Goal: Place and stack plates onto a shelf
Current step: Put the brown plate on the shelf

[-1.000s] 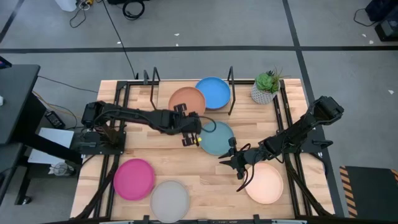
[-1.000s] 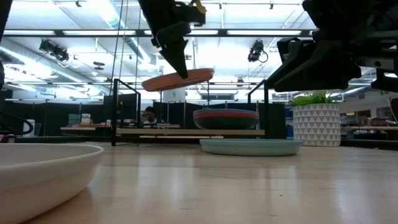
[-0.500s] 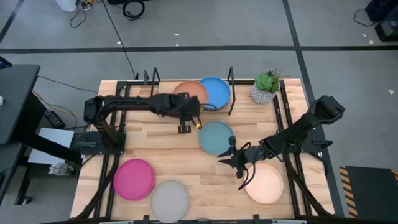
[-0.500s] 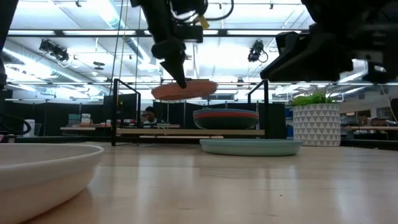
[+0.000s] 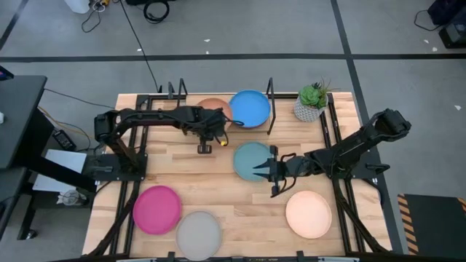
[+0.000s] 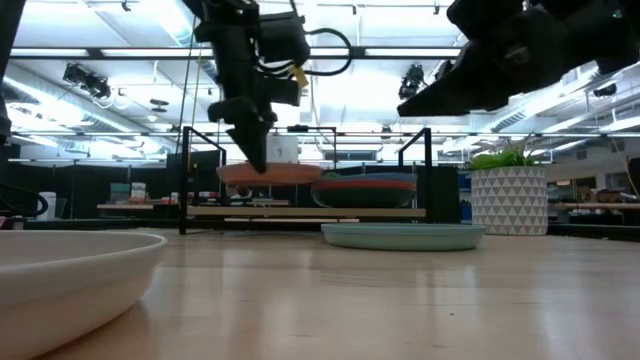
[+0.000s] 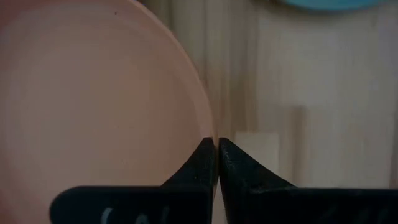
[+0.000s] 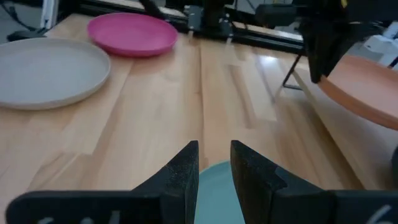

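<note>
My left gripper (image 5: 212, 128) is shut on the orange plate (image 5: 216, 108), which hangs over the left part of the shelf (image 6: 300, 212), beside a stack of plates with a blue one (image 5: 250, 108) on top. In the low view the orange plate (image 6: 270, 173) is level with the stack (image 6: 365, 190). My right gripper (image 5: 256, 172) is open and hovers well above the pale blue plate (image 5: 255, 160), which lies flat on the table in front of the shelf. My left gripper pinches the orange plate's near rim (image 7: 209, 127) between its two fingers, whose tips (image 7: 208, 152) meet at the edge. They come from above, slanting down toward the right. The plate hangs roughly level, clear of the shelf plank.
A pink plate (image 5: 156, 209), a grey plate (image 5: 198, 234) and a cream plate (image 5: 309, 214) lie along the table's near side. A potted plant (image 5: 312, 102) stands at the far right. Black uprights (image 5: 271, 94) rise at the shelf's ends.
My left gripper has carried the orange plate toward the table's far edge and a little left, and lowered it; the plate, tilted before, now hangs level beside the stack. My right gripper has gone up and toward the far left, from the cream plate to above the pale blue plate.
</note>
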Available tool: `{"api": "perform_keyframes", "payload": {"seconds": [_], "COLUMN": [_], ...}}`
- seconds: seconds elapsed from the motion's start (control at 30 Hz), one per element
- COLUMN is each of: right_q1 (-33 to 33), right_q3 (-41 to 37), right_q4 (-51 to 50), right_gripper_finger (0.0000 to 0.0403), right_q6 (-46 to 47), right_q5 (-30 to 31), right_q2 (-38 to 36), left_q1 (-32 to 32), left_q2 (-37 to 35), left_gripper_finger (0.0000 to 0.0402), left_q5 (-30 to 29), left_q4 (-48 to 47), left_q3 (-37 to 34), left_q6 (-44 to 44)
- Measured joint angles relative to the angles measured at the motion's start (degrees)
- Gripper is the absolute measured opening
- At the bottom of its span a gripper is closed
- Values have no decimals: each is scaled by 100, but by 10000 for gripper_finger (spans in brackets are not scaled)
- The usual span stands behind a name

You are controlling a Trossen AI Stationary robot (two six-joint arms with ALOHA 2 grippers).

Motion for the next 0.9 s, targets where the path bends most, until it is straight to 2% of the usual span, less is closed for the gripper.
{"api": "perform_keyframes", "payload": {"seconds": [0.27, 0.47, 0.7, 0.9], "right_q1": [-152, -183, -176, -178], "right_q3": [-2, 0, 0, 2], "right_q4": [564, 728, 1019, 1146], "right_gripper_finger": [99, 99, 99, 99], "right_q6": [-155, -138, -135, -237], "right_q5": [24, 118, 175, 219], "right_q2": [233, 328, 693, 835], "left_q1": [159, 680, 1124, 1462], "left_q2": [-555, -653, -569, -572], "left_gripper_finger": [13, 13, 13, 13], "left_q5": [-13, -28, 26, 284], "left_q4": [-93, -177, 867, 843], "left_q3": [-160, -171, -632, -898], "left_q6": [261, 366, 864, 863]}}
